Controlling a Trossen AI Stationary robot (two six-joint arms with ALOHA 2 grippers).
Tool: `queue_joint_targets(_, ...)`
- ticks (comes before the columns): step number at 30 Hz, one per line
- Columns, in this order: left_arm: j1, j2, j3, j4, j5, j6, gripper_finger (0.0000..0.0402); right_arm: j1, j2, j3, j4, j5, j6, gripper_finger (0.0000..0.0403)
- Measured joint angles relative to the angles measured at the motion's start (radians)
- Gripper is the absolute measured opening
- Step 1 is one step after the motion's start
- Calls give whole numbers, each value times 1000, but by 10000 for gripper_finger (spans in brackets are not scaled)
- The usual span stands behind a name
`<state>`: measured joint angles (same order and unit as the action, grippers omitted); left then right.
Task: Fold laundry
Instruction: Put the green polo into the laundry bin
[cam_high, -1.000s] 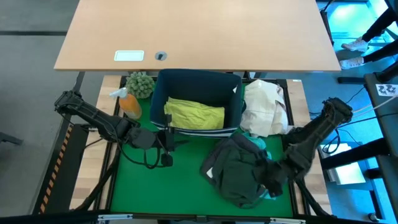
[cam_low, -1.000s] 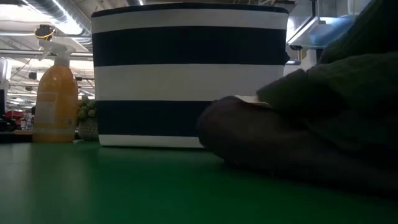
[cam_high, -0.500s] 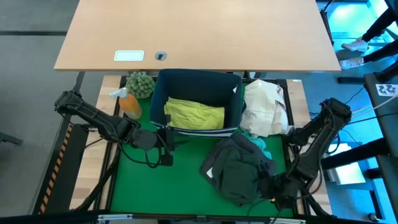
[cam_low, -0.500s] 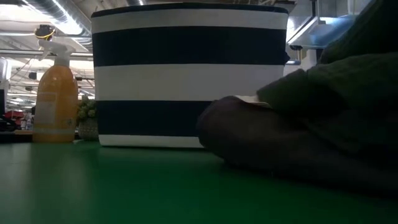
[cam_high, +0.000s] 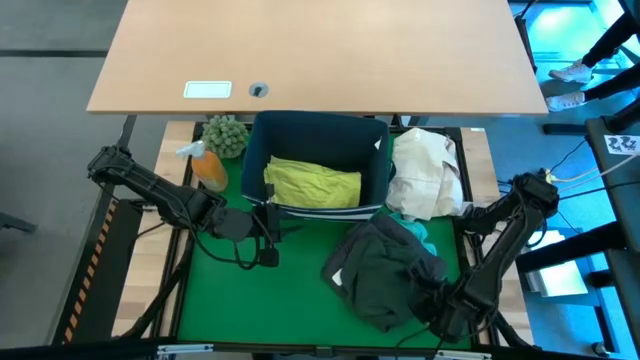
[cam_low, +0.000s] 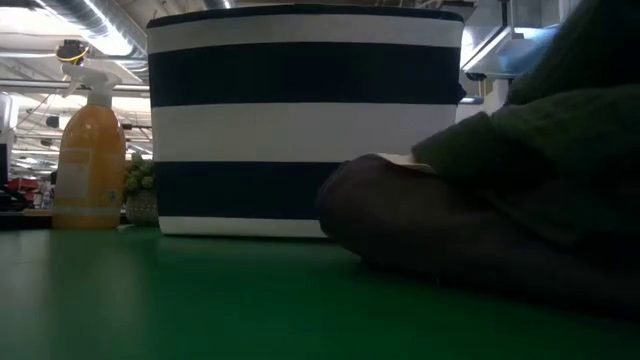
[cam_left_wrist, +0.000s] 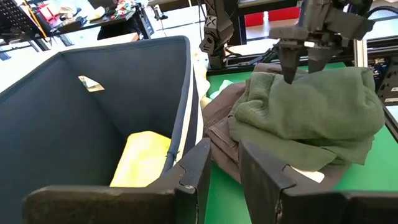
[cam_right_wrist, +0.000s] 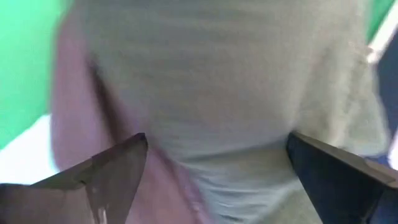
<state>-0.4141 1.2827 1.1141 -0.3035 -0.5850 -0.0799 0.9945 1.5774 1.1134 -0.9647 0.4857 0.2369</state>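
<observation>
- The dark olive garment (cam_high: 385, 282) lies heaped on the green surface (cam_high: 270, 300) at about 4 o'clock from its middle, with a grey-brown garment (cam_left_wrist: 221, 127) under it and showing at its edge in the left wrist view.
- A strip of turquoise cloth (cam_high: 420, 232) peeks out at the heap's 1 o'clock side; most of it is buried.
- The right hand (cam_high: 440, 312) sits at the heap's 5 o'clock edge, low over the cloth. In its own wrist view the two fingers (cam_right_wrist: 115, 168) stand spread wide with ribbed olive cloth filling the gap ahead of them; the picture is blurred, so whether they touch the cloth cannot be told.
- In the left wrist view that same hand hangs over the far side of the heap, its tips at the cloth.
- The left hand (cam_high: 268, 240) waits at about 9 o'clock from the heap, beside the front wall of the navy bin (cam_high: 375, 170). Its fingers (cam_left_wrist: 196, 171) stand a narrow gap apart, holding nothing.
- The yellow-green shirt (cam_high: 312, 182) lies inside the bin, partly hidden by the bin wall in the left wrist view.
- A cream cloth bundle (cam_high: 425, 170) rests at the bin's 3 o'clock side.
- An orange spray bottle (cam_low: 90, 160) and a small green plant (cam_high: 226, 134) stand at the bin's 9 o'clock side.
- From table height the heap is a dark, shapeless mass cut off at the frame edge.
</observation>
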Motion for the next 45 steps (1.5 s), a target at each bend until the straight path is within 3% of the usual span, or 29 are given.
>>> queue_joint_targets(7, 0, 0, 0, 0, 0, 0, 77, 0, -2, 20, 13, 46, 20, 396)
queue_joint_targets(13, 0, 0, 0, 0, 0, 0, 77, -5, -2, -37, 132, 99, -41, 397)
queue_joint_targets(24, -4, 0, 0, -1, 5, -24, 77, -113, -2, -73, 238, 121, -87, 391)
queue_joint_targets(26, -8, 0, 0, -2, 5, -24, 77, -128, -2, -73, 271, 87, -130, 370)
queue_joint_targets(29, -8, 0, 0, -2, 8, -24, 77, -152, -2, -74, 331, 46, -167, 306)
queue_joint_targets(38, -9, 17, 2, 0, 18, -24, 77, -250, -2, -74, 369, -35, -158, 45)
queue_joint_targets(45, -20, 37, 2, -28, 28, -19, 77, -271, -4, -27, 352, 3, -170, 33)
